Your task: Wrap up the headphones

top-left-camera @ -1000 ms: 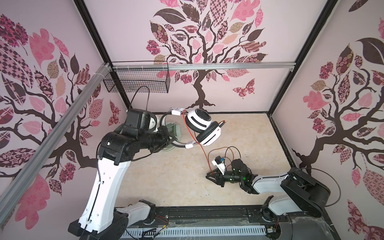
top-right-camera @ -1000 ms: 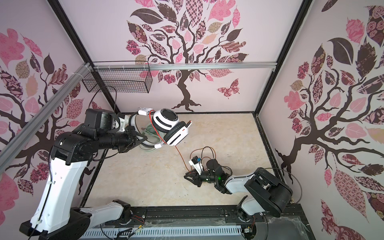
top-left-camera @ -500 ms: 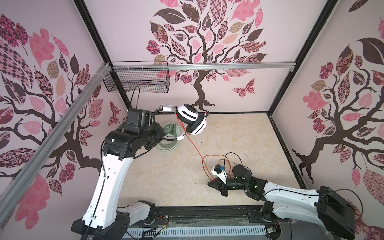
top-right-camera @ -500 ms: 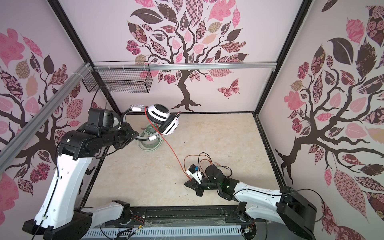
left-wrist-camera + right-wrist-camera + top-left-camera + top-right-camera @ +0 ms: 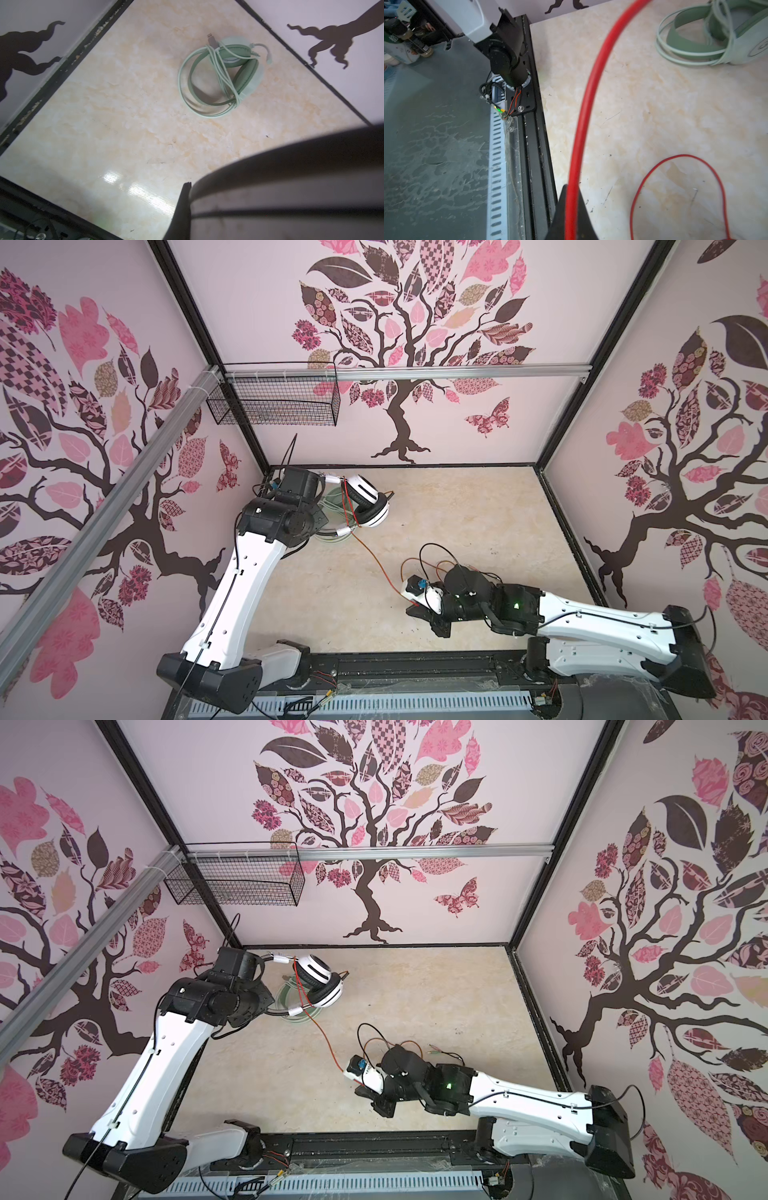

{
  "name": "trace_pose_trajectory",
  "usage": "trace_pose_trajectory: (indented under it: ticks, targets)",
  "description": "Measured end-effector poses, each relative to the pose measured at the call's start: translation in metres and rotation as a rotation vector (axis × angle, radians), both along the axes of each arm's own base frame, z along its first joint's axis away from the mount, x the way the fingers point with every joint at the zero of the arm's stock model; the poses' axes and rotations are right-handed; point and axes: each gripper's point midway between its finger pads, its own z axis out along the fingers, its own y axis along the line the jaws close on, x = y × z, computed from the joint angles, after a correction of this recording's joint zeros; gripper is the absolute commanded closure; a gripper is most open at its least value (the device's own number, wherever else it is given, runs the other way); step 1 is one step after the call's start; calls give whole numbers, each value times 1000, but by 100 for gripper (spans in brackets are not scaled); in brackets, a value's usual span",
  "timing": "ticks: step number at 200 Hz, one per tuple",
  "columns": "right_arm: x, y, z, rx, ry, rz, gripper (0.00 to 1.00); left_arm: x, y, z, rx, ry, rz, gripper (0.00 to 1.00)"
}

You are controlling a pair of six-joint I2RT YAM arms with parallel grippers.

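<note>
My left gripper (image 5: 188,188) is clamped on the thin black headband (image 5: 291,187) of the white-and-black headphones (image 5: 366,506). I'm holding that pair in the air, above and just beside the mint-green headphones (image 5: 224,74), with its two cups close together. In both top views my wrist hides the jaws themselves. The left wrist view shows one dark finger pressed flat against the band.

The mint-green headphones lie flat on the table (image 5: 478,506). Their pale green-white cable (image 5: 223,83) is wound round the headband and cups, and the grey plug (image 5: 212,40) rests beside one cup.

A few strands of the orange-red cable (image 5: 374,562) cross the raised pair near the headband ends. From there the cable runs in a fairly straight line down and away from the mint-green headphones to my right gripper (image 5: 572,193). That gripper is held well above the table, well apart from the mint-green headphones. Its jaws are pinched together on the cable, which passes between the fingertips in the right wrist view.

Past the right gripper, on the side away from the mint-green headphones, the slack cable lies in loose loops (image 5: 679,164) on the table. I think its plugs (image 5: 436,1051) lie there too, but they are too small to be sure.
</note>
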Motion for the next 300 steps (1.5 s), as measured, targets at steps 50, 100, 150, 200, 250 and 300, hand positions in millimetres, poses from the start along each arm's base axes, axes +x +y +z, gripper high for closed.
trace_pose_trajectory:
  ticks: [50,100,150,200,250,300]
  targets:
    - [17,-14,31,-65,-127,-48,100,-21,22,-27,135,86,12,100]
    - [26,-18,60,-63,-212,-63,100,-40,14,-47,185,129,-53,100]
    - [28,-18,63,-69,-245,-60,100,-56,-3,-69,145,169,-168,100]
    - [49,7,111,-22,-352,-86,100,-86,-33,-87,-16,165,-372,100]
    - [115,47,157,72,-356,-154,100,-115,-67,-96,-139,200,-536,100]
    - [169,66,117,22,-246,-167,100,-146,-98,-89,-232,188,-679,100]
